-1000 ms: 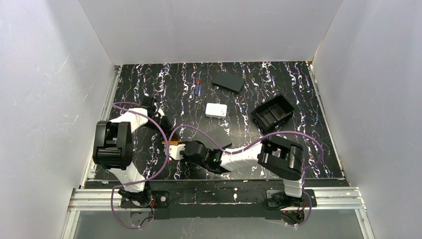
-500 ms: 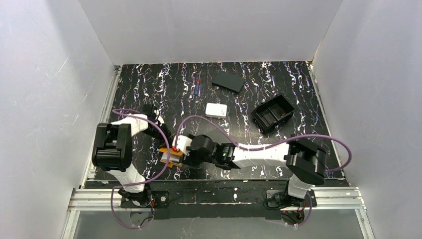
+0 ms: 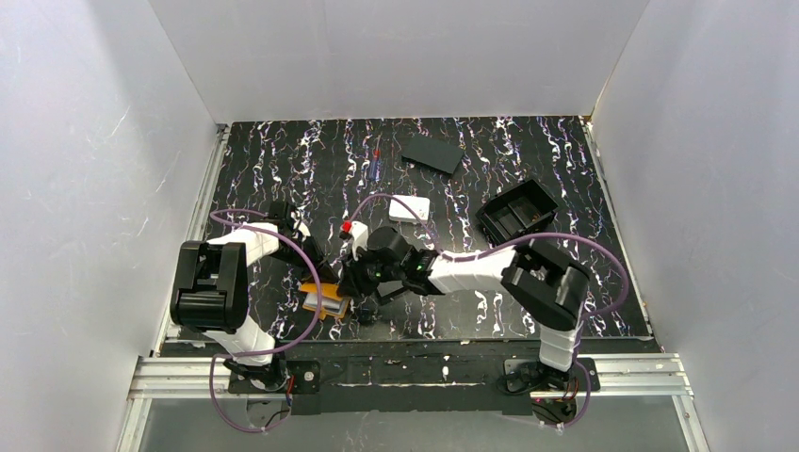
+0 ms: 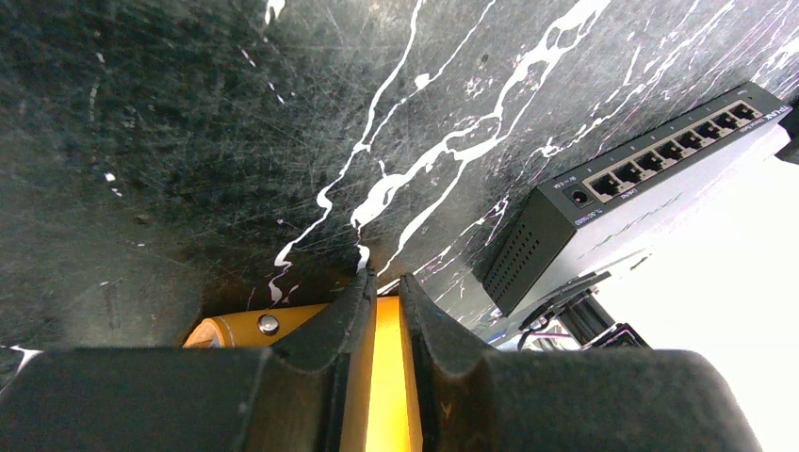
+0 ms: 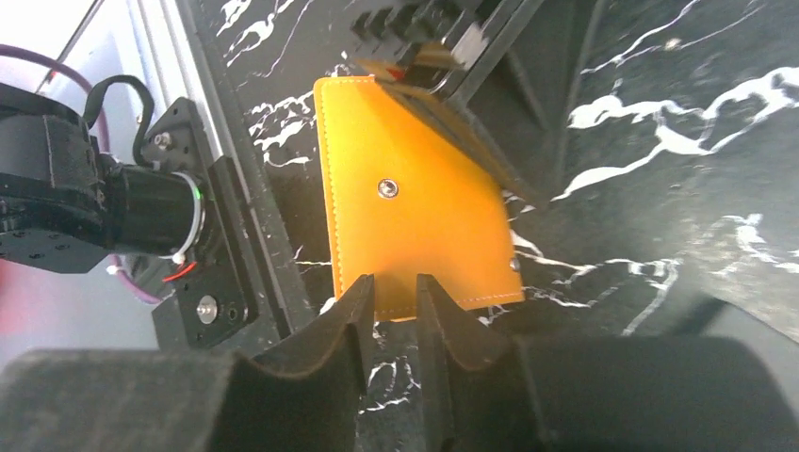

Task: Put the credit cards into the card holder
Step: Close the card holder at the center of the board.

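The orange card holder [image 3: 326, 304] lies on the black marbled table near the front edge, between the two arms. My left gripper [image 3: 315, 281] is shut on one orange flap [image 4: 391, 377] of it, the flap pinched upright between the two fingers [image 4: 341, 325]. In the right wrist view the holder [image 5: 415, 217] is open with its studded flap held raised. My right gripper [image 5: 396, 282] hovers at its near stitched edge, jaws a narrow gap apart with nothing between them. The credit cards are hidden or out of view.
A small white box [image 3: 410, 209], a flat black rectangle [image 3: 432, 153], a pen [image 3: 375, 165] and an open black tray [image 3: 516, 212] lie farther back. A black network switch [image 4: 641, 202] shows in the left wrist view. The left arm's base [image 5: 104, 202] stands close beside the holder.
The right arm has swung round and drawn back, its jaws spread wide and then narrowed again. The card holder has shifted a little toward the front edge. The left gripper has kept its hold.
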Robot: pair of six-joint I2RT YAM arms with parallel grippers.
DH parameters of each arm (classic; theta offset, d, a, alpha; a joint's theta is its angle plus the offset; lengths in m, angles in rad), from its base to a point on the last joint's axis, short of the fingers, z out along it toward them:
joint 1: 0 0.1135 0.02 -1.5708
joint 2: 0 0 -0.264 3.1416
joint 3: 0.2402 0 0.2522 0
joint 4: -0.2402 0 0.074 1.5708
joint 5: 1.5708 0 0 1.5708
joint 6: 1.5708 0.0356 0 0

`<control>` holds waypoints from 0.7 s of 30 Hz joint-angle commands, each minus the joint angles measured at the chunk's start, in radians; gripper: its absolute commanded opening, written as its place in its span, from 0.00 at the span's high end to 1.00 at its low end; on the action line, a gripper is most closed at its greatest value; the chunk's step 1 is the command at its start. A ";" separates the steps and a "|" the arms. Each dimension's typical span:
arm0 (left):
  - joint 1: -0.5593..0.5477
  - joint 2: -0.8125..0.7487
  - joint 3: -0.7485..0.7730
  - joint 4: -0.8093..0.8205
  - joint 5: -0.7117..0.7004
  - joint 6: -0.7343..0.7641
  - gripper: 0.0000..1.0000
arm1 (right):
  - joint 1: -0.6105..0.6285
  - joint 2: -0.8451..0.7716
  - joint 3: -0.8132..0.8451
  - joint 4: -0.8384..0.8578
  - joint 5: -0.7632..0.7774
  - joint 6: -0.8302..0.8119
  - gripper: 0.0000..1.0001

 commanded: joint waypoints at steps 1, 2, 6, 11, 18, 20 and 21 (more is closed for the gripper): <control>0.005 -0.035 -0.015 0.002 -0.005 0.003 0.85 | 0.008 0.057 0.051 0.116 -0.127 0.076 0.73; 0.005 -0.038 -0.014 0.001 -0.004 0.003 0.85 | 0.011 0.066 0.045 0.124 -0.128 0.069 0.76; 0.012 -0.046 0.000 -0.009 0.000 0.009 0.82 | 0.028 0.110 0.031 0.131 -0.110 0.018 0.78; 0.036 -0.083 0.047 -0.067 0.034 0.015 0.78 | 0.048 0.179 0.015 0.131 -0.056 -0.041 0.80; 0.060 -0.256 0.085 -0.215 0.041 0.001 0.67 | 0.049 0.192 -0.020 0.115 0.004 -0.079 0.81; 0.060 -0.269 0.065 -0.231 0.069 -0.011 0.70 | 0.049 0.189 -0.011 0.087 0.013 -0.100 0.81; 0.060 -0.272 0.054 -0.234 0.079 -0.011 0.71 | 0.047 0.182 -0.008 0.075 0.019 -0.109 0.80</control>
